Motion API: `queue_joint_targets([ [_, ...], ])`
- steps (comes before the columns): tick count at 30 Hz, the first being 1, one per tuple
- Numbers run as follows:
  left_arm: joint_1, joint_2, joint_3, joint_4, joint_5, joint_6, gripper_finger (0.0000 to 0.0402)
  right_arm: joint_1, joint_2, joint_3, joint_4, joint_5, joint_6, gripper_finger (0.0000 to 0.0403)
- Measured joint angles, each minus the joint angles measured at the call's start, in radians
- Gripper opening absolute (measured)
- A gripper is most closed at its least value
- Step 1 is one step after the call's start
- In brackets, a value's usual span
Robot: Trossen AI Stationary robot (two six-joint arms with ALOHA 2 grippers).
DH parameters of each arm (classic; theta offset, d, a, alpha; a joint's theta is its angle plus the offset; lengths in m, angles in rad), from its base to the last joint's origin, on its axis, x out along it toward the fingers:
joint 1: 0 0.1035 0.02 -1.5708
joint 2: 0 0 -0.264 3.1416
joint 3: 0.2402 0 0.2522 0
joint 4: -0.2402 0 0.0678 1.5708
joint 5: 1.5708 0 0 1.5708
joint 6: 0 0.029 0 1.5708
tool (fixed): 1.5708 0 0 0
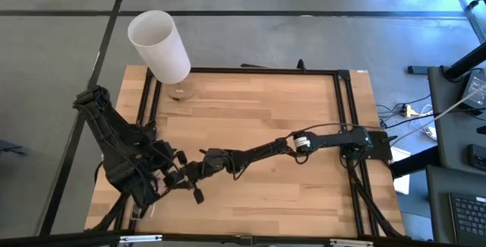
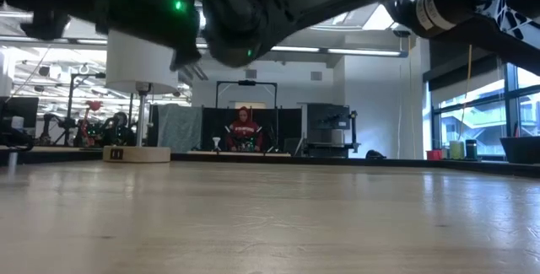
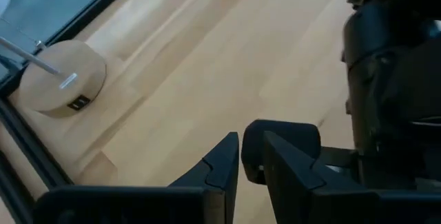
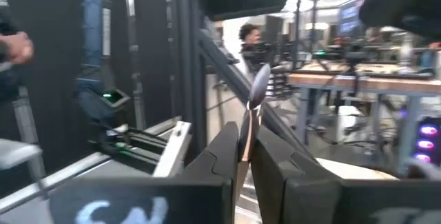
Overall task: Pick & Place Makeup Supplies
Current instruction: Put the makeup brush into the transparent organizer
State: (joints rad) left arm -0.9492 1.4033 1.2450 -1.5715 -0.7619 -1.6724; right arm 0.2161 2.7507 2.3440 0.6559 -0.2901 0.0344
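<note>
My right gripper [image 4: 244, 148] reaches across the table to its near left part [image 1: 199, 168] and is shut on one thin makeup brush [image 4: 252, 110]. The brush's greyish bristle head [image 4: 260, 86] sticks out past the fingertips. My left gripper [image 3: 240, 158] hovers close beside it [image 1: 173, 174], above the wood, fingers closed with nothing seen between them. The right arm's dark body [image 3: 389, 79] stands right in front of it. No other brushes show on the table. My right gripper pinches the brush's thin handle [image 4: 245, 140] between its two fingers, a little below the bristle head. The brush runs along the fingers, head end outward, and is lifted clear of the table. Its lower end is hidden between the fingers.
A tall white cylinder [image 1: 159, 45] stands on a rod over a round wooden base [image 1: 181, 91] at the table's far left; the base also shows in the left wrist view [image 3: 62, 79]. A black frame [image 1: 338, 110] edges the table. People show in the room beyond [image 2: 244, 126].
</note>
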Motion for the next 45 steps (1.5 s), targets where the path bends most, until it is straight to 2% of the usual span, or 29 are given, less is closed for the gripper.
queue_joint_targets([
  [5, -0.028, -0.002, 0.094, -0.003, -0.004, 0.041, 0.0063, 0.000, -0.065, 0.000, -0.105, -0.137, 0.030, 0.0029],
  [9, -0.088, 0.000, 0.132, 0.005, -0.016, 0.002, 0.0063, 0.001, -0.117, 0.000, -0.271, -0.203, -0.004, 0.0029],
  [12, -0.143, 0.004, 0.125, 0.003, -0.032, -0.080, 0.0063, 0.005, -0.144, 0.000, -0.354, -0.204, -0.058, 0.0030],
  [17, -0.225, 0.035, 0.083, 0.041, -0.042, -0.235, 0.0063, 0.028, -0.190, 0.000, -0.376, -0.195, -0.150, 0.0028],
  [21, -0.265, 0.094, 0.077, 0.049, -0.090, -0.309, 0.0063, 0.040, -0.253, 0.005, -0.612, -0.166, -0.235, 0.0027],
  [25, -0.275, 0.159, 0.077, 0.054, -0.157, -0.330, 0.0063, 0.058, -0.247, -0.002, -0.783, -0.141, -0.275, 0.0027],
  [29, -0.253, 0.220, 0.077, 0.071, -0.208, -0.332, 0.0063, 0.083, -0.252, 0.001, -0.765, -0.151, -0.262, 0.0027],
  [33, -0.228, 0.264, 0.077, 0.140, -0.188, -0.293, 0.0066, 0.111, -0.253, 0.002, -0.762, -0.160, -0.260, 0.0026],
  [39, -0.212, 0.289, 0.077, 0.201, -0.126, -0.244, 0.0088, 0.158, -0.249, 0.000, -0.774, -0.093, -0.255, 0.0026],
  [41, -0.212, 0.289, 0.077, 0.216, -0.128, -0.244, 0.0097, 0.184, -0.252, -0.023, -0.773, -0.003, -0.259, 0.0026],
  [44, -0.213, 0.289, 0.077, 0.223, -0.131, -0.244, 0.0110, 0.217, -0.253, -0.097, -0.746, 0.209, -0.286, 0.0026],
  [45, -0.214, 0.289, 0.077, 0.223, -0.131, -0.244, 0.0114, 0.220, -0.253, -0.132, -0.710, 0.250, -0.279, 0.0026],
])
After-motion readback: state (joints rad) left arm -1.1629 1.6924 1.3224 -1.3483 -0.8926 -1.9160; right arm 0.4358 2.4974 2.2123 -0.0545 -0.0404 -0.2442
